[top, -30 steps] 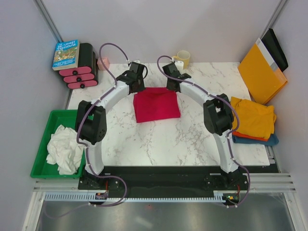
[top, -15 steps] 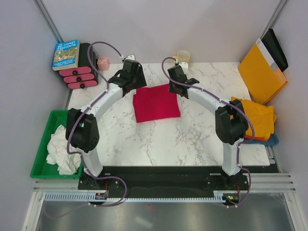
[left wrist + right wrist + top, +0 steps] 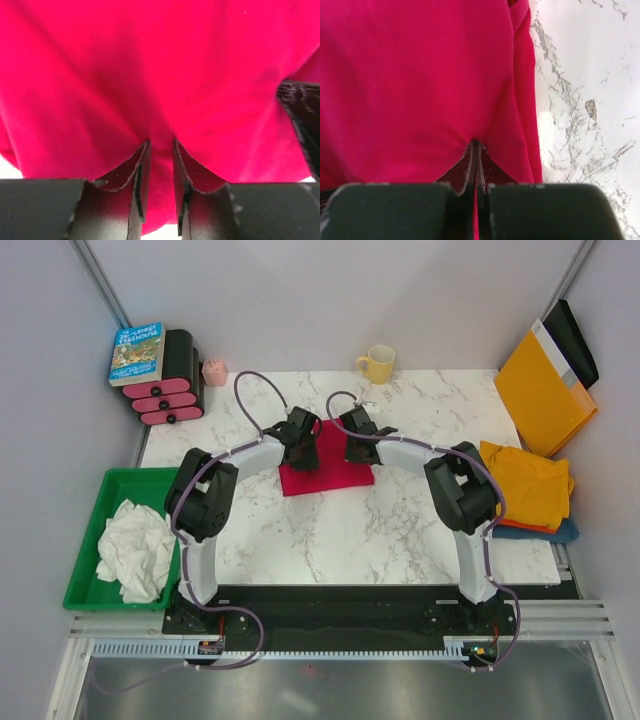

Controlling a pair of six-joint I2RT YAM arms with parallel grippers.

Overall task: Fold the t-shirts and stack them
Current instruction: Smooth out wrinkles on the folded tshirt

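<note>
Tabletop of white marble (image 3: 330, 540) carries a crimson red cloth t-shirt (image 3: 330, 475), folded into a rough rectangle at its middle, a little toward the far side. The shirt's longer side runs left to right, and its near edge slants slightly farther away on the right. Both arms bend with elbows out to the sides and forearms turned inward, meeting over the far half of the shirt. The left end effector (image 3: 306, 452) has its fingers slightly apart over the red cloth. The right end effector (image 3: 357, 450) has its fingers (image 3: 462, 172) pressed almost together on a thin sliver of the same cloth. At the right edge lies a mustard-yellow t-shirt (image 3: 525, 485) on top of a small stack. A crumpled white t-shirt (image 3: 135, 550) sits in a green plastic tray (image 3: 80, 560) on the left
</note>
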